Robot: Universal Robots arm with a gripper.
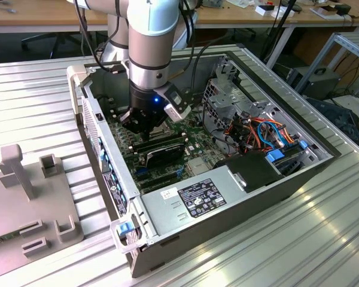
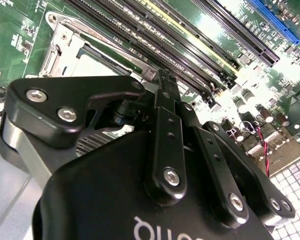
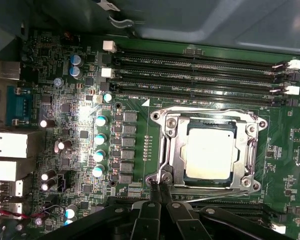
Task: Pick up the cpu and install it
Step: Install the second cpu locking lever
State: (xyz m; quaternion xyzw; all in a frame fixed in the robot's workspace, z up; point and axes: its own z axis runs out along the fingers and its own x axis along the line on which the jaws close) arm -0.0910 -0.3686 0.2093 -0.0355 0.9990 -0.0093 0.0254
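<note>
Ribbed metal table [image 1: 36, 107] carries open computer case [image 1: 239, 203], grey fixture [image 1: 30, 209]

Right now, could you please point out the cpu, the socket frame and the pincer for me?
cpu [image 3: 210, 154]: first wrist view, centre of its silver top.
socket frame [image 3: 172, 150]: first wrist view, the metal side rail beside the chip.
pincer [image 3: 159, 188]: first wrist view, between its fingertips, at the frame's corner.

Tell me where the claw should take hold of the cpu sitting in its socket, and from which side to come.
Grip the cpu by two opposite edges, coming straight down from above. It lies flat in the socket, its silver top facing up, with the metal frame close around it, so a sideways approach looks blocked. The claw sits by the frame's corner, fingertips together, so it would probably need to open first.
</note>
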